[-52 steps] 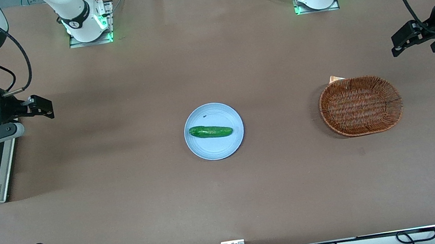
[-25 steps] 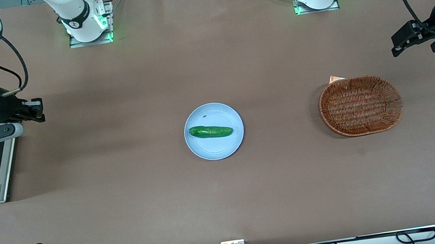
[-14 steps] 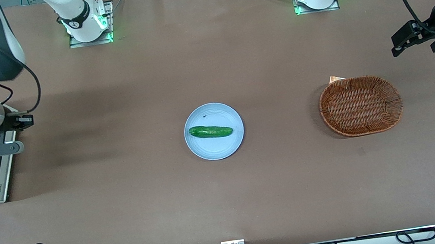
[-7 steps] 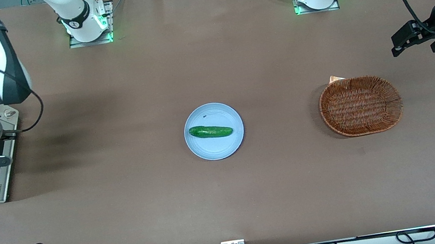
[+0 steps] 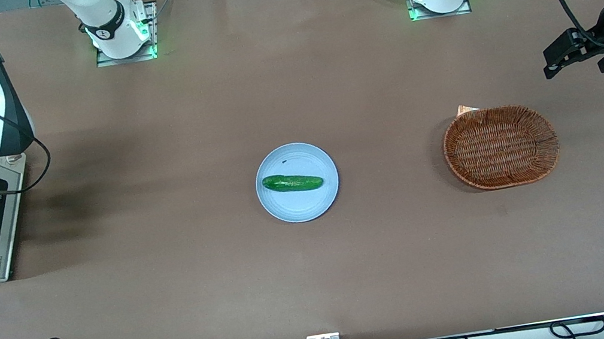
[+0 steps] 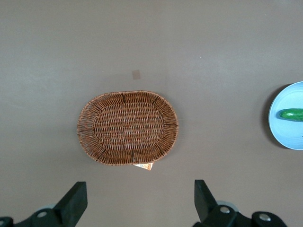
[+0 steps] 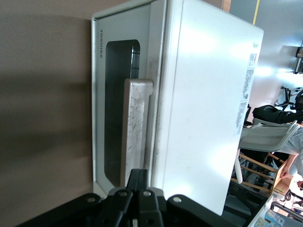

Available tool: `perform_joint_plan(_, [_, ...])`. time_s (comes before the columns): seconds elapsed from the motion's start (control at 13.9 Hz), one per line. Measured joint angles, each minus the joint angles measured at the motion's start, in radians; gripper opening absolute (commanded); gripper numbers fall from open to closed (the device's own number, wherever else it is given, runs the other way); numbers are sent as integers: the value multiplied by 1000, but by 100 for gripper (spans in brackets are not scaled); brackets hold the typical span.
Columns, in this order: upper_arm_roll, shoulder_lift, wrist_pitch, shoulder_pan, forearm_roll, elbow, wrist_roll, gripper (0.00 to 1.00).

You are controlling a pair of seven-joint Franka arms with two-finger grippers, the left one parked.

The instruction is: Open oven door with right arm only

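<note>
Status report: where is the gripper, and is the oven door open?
Gripper shut, at the bar handle. Oven door closed against the oven. Nothing in the way.

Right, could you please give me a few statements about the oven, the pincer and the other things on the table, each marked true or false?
1. The oven door lies shut against the oven. True.
2. The cucumber lies in the wicker basket. False: it lies on the blue plate.
3. The pincer is at the oven, close to one end of the door's bar handle. True.
4. The plate stands at the working arm's end of the table. False: the oven stands there, while the plate is at the table's middle.
5. The basket lies toward the parked arm's end. True.
</note>
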Motion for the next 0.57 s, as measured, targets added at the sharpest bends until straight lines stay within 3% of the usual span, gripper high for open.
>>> perform_joint_plan(0.22, [-9, 17, 22, -17, -41, -1, 0, 0])
perform_joint_plan(0.57, [-15, 33, 48, -26, -47, -4, 0, 0])
